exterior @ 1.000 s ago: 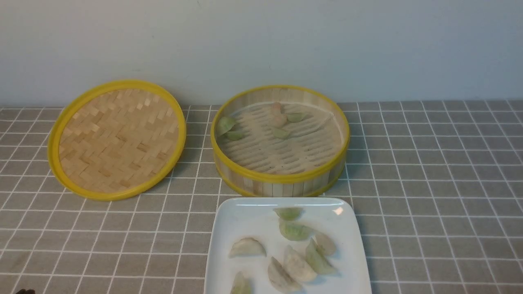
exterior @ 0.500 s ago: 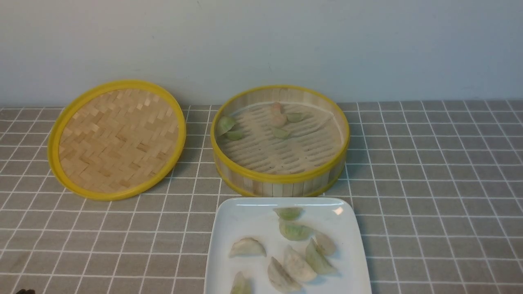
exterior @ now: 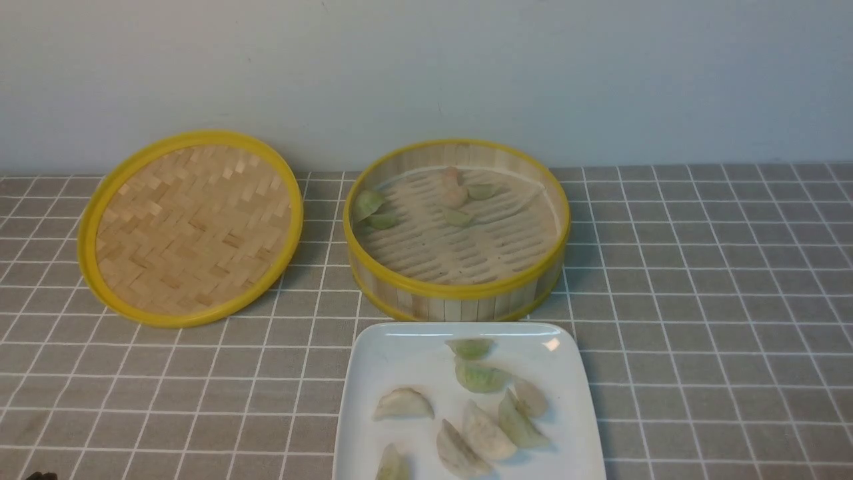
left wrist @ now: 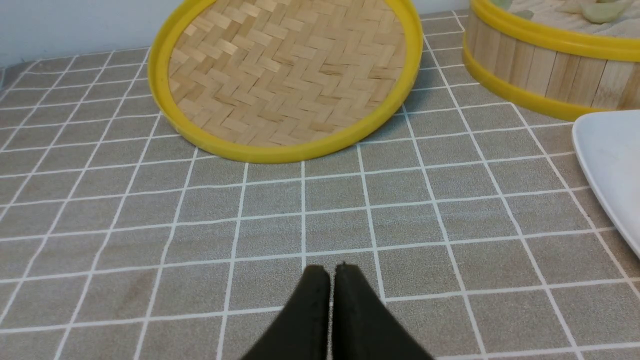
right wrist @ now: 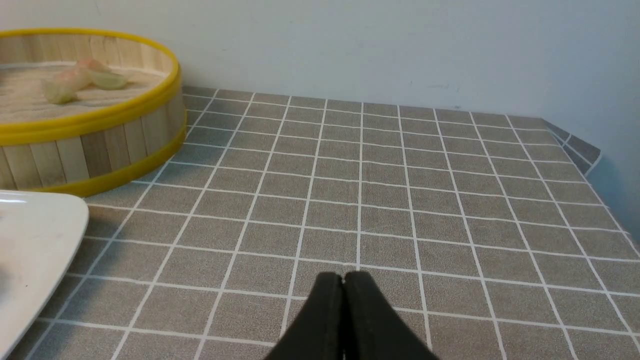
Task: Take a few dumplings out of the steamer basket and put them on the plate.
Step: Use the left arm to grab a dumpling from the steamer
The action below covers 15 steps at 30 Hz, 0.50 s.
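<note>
Dumplings [exterior: 480,377] on the plate [exterior: 380,360] already: seven or eight by my count, pale green and whitish, spread from near its far rim toward the robot's side. "A few" looks met, so I'd call the task done or v. nearly done.

The plate sits just in front of the steamer basket [exterior: 460,291], on the robot's side. Its rim is close to the basket wall but not touching, afaict. Inside the basket there are four greenish ones [exterior: 368,203] at its far and left parts, plus two pinkish ones beside them.

Left jaws are clenched tight w/ nothing between them, low over bare worktop [exterior: 700,300] well to the basket's left-front. Right jaws are pressed together too, empty, over bare worktop to the basket's right-front.

Room: there's a wide open grid cloth right of the basket, and the worktop's corner edge shows further out that way. Left of the basket is the woven lid [exterior: 190,227], w/ a gap between. The wall is close behind the basket, so any further reach-in prob. comes over the front rim, above the plate. Mind that upright wall.
</note>
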Each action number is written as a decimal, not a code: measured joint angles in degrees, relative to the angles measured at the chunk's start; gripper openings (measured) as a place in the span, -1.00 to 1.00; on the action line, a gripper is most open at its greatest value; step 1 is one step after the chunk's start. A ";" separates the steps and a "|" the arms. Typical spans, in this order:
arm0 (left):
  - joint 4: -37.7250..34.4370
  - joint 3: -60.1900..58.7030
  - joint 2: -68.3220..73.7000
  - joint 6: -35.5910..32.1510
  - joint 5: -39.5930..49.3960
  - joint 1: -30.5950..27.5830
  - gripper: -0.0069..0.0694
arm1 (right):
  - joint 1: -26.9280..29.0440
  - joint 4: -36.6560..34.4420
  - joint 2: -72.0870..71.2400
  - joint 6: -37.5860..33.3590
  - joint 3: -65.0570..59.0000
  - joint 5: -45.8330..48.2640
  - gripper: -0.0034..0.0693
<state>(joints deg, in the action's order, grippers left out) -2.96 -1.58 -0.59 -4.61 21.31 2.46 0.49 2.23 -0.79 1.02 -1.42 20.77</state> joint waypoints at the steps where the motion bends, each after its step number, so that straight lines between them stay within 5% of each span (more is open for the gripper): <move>1: 0.00 0.00 0.00 0.00 0.00 0.00 -0.83 | 0.00 0.00 0.00 0.00 0.00 0.00 -0.93; 7: -0.77 0.00 0.00 1.09 -3.12 0.00 -0.83 | 0.00 0.00 0.00 0.00 0.00 0.00 -0.93; 15: -18.37 0.00 0.00 9.30 -21.31 0.00 -0.83 | 0.00 0.17 0.00 0.00 0.00 0.00 -0.93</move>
<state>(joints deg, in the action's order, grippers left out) -21.32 -1.58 -0.59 4.69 0.00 2.46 0.49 2.39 -0.79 1.02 -1.42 20.77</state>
